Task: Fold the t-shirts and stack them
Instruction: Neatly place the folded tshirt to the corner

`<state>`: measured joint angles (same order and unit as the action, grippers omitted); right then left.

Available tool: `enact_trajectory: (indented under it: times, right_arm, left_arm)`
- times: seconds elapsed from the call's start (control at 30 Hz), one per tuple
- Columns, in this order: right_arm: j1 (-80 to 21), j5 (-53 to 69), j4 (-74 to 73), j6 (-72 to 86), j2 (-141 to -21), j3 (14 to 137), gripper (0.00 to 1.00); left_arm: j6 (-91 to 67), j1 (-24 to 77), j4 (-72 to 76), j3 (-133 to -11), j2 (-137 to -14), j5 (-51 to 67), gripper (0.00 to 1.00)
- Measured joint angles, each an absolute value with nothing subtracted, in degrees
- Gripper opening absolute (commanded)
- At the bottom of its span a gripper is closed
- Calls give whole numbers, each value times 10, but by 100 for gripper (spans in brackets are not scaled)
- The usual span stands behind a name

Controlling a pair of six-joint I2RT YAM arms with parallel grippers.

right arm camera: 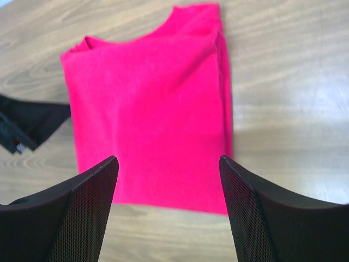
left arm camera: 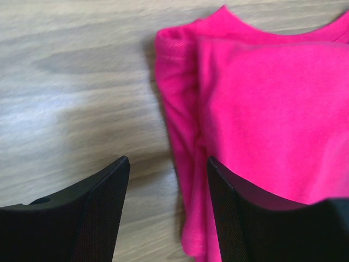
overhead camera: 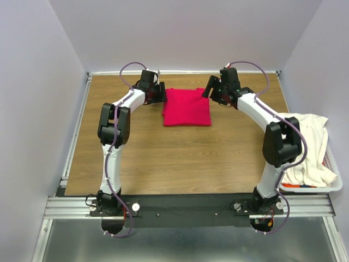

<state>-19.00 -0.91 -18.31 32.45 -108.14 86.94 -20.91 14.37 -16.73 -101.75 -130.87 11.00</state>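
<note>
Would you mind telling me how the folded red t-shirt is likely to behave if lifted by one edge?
Probably floppy: the red t-shirt is soft, wrinkled cloth. Lifted by one edge, its folded layers would likely droop open. Pushed, it may bunch on the wooden table rather than slide.

Cream shirt point(overhead camera: 308, 136) covers most of basket point(overhead camera: 335, 186); red shirt point(left arm camera: 272, 109) cropped right.

On the tabletop point(overhead camera: 163, 158), near its far edge, lay the folded t-shirt point(overhead camera: 187, 107), between the left hand point(overhead camera: 162, 95) and the right hand point(overhead camera: 209, 90). The second t-shirt point(overhead camera: 306, 137) lay heaped in the basket point(overhead camera: 338, 186) beside the tabletop's right edge.
</note>
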Motion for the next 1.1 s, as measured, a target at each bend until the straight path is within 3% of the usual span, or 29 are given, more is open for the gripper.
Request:
enact_trajectory:
  times: [0.43, 0.57, 0.73, 0.8, 0.97, 1.1]
  right_arm:
    - [-190, 6, -165, 330, -1023, 781, 81]
    - [-190, 11, -161, 330, -1020, 777, 80]
    - [-190, 15, -158, 330, -1016, 772, 80]
    - [-190, 16, -157, 330, -1015, 769, 80]
    - [-190, 22, -155, 330, -1015, 766, 80]
    - [-190, 24, -154, 330, -1015, 766, 80]
  left_arm:
    - [-201, 156, -167, -1033, -1324, 140, 55]
    - [-216, 150, -143, -1002, -1312, 134, 44]
    - [-227, 132, -135, -952, -1280, 125, 36]
    - [-228, 126, -134, -939, -1268, 125, 36]
    - [-226, 119, -124, -933, -1246, 150, 58]
    - [-222, 129, -115, -940, -1239, 174, 59]
